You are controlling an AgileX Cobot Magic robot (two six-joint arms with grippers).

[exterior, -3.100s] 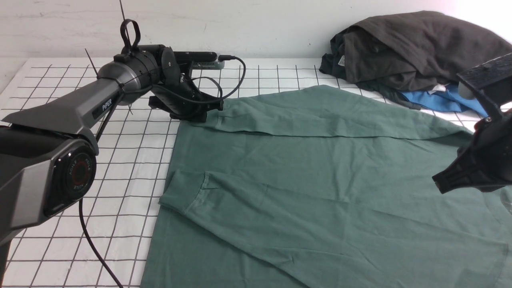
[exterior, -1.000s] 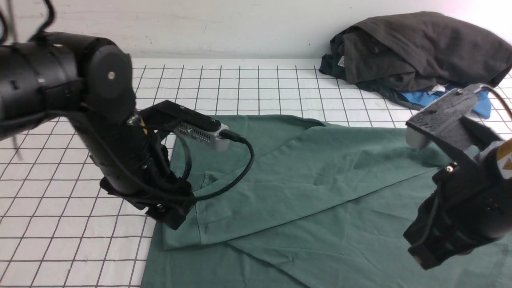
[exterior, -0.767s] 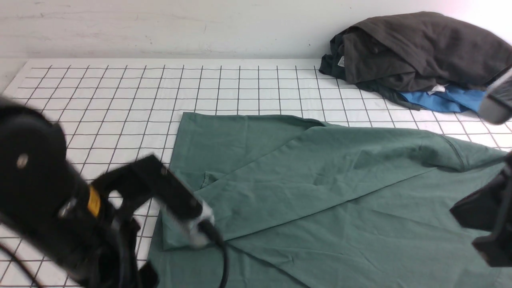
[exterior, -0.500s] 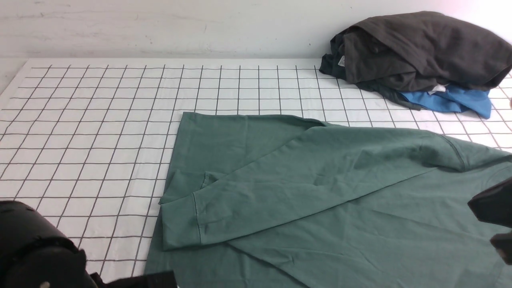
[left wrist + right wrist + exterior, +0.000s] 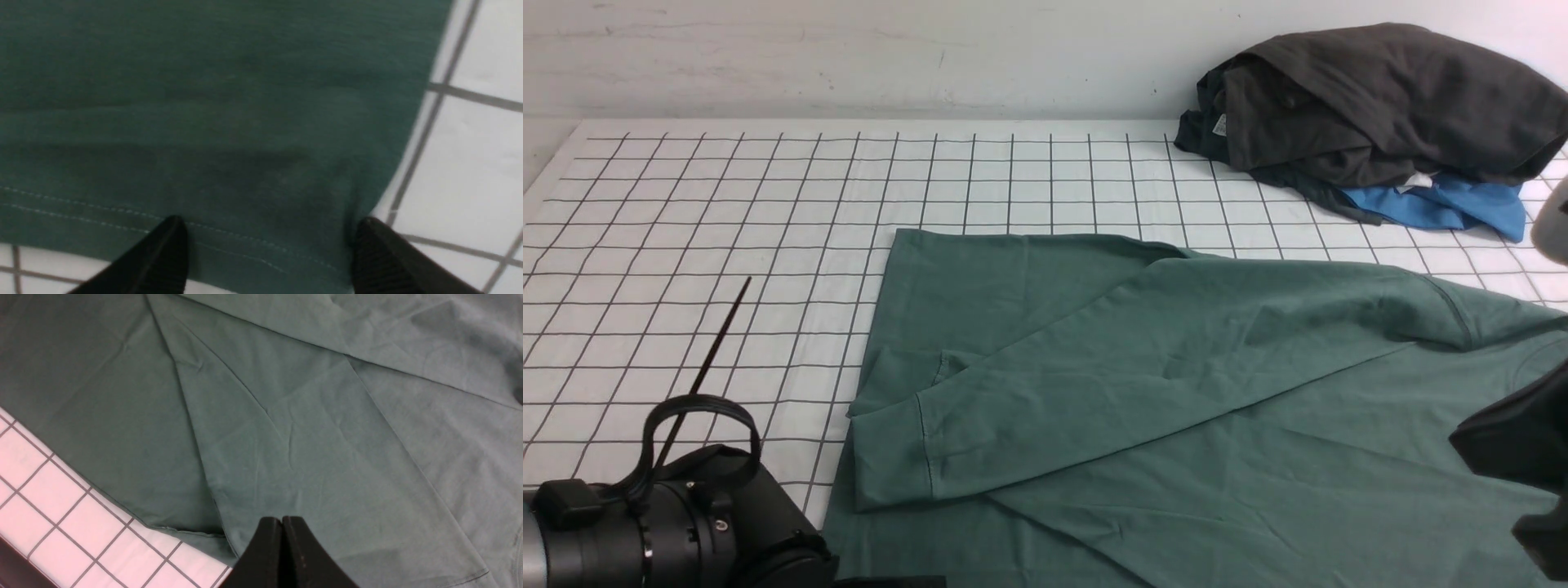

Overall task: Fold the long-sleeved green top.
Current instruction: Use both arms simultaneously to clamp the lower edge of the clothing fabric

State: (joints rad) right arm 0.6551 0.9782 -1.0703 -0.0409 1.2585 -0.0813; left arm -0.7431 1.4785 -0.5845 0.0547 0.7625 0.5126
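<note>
I see the green long-sleeved top flat on the gridded counter, a sleeve folded across. The wrist views show tips: left pincer apart over its stitched hem, right pincer together above the fabric.

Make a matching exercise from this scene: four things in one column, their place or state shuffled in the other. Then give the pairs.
Things
1. green top
2. dark heap of clothes
3. blue garment
4. right gripper

Place or state
A. shut
B. piled up, far right
C. peeking out from under the dark heap
D. spread on the checked cloth, one sleeve folded across

Pairs: 1-D, 2-B, 3-C, 4-A
</note>
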